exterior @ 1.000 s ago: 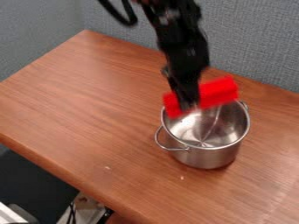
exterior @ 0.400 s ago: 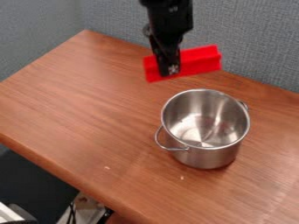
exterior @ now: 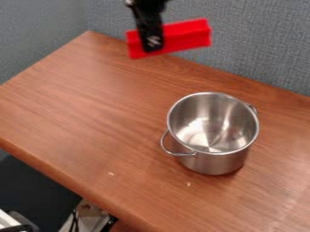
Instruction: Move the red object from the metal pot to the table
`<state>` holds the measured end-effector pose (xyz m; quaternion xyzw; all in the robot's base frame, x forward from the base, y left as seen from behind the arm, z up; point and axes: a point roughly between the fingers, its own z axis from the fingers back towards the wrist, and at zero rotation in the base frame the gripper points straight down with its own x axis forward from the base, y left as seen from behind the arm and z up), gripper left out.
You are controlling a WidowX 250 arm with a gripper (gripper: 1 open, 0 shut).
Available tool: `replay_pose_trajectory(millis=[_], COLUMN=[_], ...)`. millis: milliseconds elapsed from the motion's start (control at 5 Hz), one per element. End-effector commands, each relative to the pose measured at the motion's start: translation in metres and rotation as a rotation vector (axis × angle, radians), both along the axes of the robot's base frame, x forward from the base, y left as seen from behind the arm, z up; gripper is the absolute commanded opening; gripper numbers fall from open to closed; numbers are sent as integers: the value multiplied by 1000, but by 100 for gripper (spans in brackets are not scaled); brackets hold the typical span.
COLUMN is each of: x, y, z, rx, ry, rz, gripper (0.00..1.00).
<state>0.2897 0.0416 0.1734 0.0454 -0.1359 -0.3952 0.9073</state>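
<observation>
High above the far edge of the table [exterior: 72,100], the red object [exterior: 179,37] hangs clamped in the gripper [exterior: 150,38], jaws part-closed across its left half, apparently pinching it. A second ago it was just over the metal pot [exterior: 212,134]; it now sits higher and further left, well apart. Only reflections show inside the pot, which has not shifted.
</observation>
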Motion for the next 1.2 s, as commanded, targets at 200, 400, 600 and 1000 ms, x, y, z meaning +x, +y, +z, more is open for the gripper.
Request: replay_pose_trajectory(millis=[200,400,600,1000], x=[-42,-62,-63,-59], y=[28,29,12,2], z=[-20,-38,-46,-63], rx=[-21,-60,-81,-100], ry=[27,51,63,100], rz=[1,19,-25,206], gripper=[0,0,0,0])
